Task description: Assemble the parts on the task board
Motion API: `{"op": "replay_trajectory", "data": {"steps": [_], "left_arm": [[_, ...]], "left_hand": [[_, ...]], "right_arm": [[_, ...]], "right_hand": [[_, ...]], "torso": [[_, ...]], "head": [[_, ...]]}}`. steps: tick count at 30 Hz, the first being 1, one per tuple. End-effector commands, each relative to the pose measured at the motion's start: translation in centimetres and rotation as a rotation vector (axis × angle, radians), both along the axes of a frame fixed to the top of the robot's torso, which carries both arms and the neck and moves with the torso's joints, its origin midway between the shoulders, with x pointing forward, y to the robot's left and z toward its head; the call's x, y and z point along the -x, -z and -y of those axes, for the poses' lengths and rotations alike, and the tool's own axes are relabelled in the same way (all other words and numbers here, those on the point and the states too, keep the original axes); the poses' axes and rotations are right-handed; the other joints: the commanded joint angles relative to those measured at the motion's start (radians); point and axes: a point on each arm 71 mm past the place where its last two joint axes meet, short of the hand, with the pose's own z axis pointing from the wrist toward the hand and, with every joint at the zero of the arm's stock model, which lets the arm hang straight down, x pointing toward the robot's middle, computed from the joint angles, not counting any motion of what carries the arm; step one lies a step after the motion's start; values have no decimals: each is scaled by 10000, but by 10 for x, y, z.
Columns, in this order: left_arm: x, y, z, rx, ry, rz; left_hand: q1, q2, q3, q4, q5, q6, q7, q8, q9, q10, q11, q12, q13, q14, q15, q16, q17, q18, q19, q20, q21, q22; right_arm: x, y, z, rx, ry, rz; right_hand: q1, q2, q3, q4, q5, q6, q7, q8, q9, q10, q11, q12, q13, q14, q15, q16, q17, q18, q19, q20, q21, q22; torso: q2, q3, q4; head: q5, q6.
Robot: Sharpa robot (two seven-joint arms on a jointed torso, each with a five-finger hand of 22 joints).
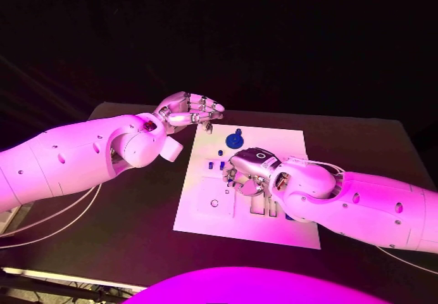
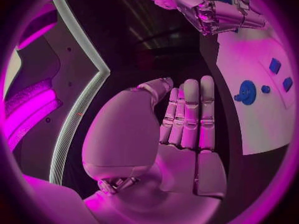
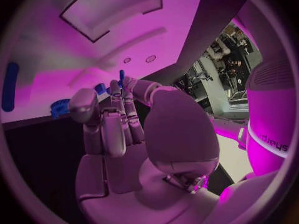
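The white task board (image 1: 206, 212) lies in the middle of the black table. My right hand (image 1: 248, 168) hovers over the board's middle, and its thumb and a finger pinch a thin blue peg (image 3: 121, 76). A round blue toothed part (image 1: 235, 139) stands on the board's far half, with small blue pieces (image 1: 221, 152) near it. My left hand (image 1: 192, 111) hangs over the table by the board's far left corner; its fingers (image 2: 190, 114) are bent, side by side, and hold nothing. The left wrist view also shows the round part (image 2: 246, 92) and the right hand (image 2: 218, 12).
Slots and round holes (image 1: 214, 203) mark the board's near half. A long blue piece (image 3: 9, 84) lies on the board. Black table (image 1: 119, 228) surrounds the board on all sides.
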Motion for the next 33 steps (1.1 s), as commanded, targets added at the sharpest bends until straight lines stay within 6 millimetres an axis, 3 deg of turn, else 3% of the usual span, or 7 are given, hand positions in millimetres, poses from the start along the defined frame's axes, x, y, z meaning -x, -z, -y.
{"op": "replay_trajectory", "data": {"steps": [1, 33], "left_arm": [[1, -1, 3, 64, 202, 13], [0, 0, 2, 37, 218, -10]], "left_hand": [[-20, 72, -52, 0, 40, -90, -1, -60, -17, -58, 46, 19, 11, 19, 32, 37, 14, 144, 44, -10, -65, -12], [-20, 72, -52, 0, 40, -90, -1, -60, -17, -58, 46, 19, 11, 19, 32, 37, 14, 144, 44, -10, -65, -12]], "right_arm": [[2, 2, -1, 226, -101, 15], [8, 15, -5, 343, -176, -258]], "right_hand": [[127, 126, -5, -49, 53, 31, 27, 11, 11, 467, -377, 51, 18, 504, -80, 42, 4, -147, -56, -31, -22, 5], [130, 141, -12, -65, 59, 12, 37, 10, 20, 460, -369, 37, 20, 507, -73, 53, 17, -147, -57, -25, -22, 11]], "torso": [[-2, 2, 5], [-1, -4, 4]], "head": [[-6, -7], [92, -133]]}}
